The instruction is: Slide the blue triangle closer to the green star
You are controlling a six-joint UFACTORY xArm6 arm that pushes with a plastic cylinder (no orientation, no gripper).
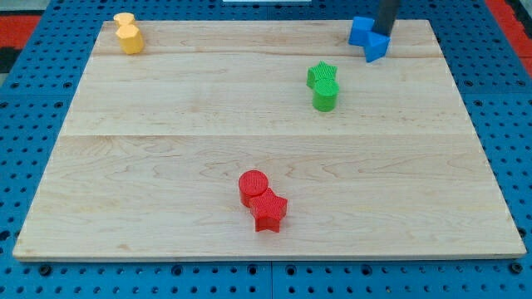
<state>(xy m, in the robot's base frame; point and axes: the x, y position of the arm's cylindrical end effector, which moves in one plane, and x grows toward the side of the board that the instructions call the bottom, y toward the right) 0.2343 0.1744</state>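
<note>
The blue triangle (376, 47) lies near the board's top right corner, touching a second blue block (360, 31) on its upper left. The green star (322, 74) sits lower and to the left of them, with a green cylinder (325, 96) touching its lower side. My dark rod comes down from the view's top edge, and my tip (384, 35) rests just above the blue triangle, at the right side of the other blue block. The tip seems to touch the triangle's top edge.
Two yellow blocks (128, 33) stand together at the top left corner. A red cylinder (253, 184) and a red star (269, 212) touch each other near the bottom centre. The wooden board (166, 166) lies on a blue pegboard.
</note>
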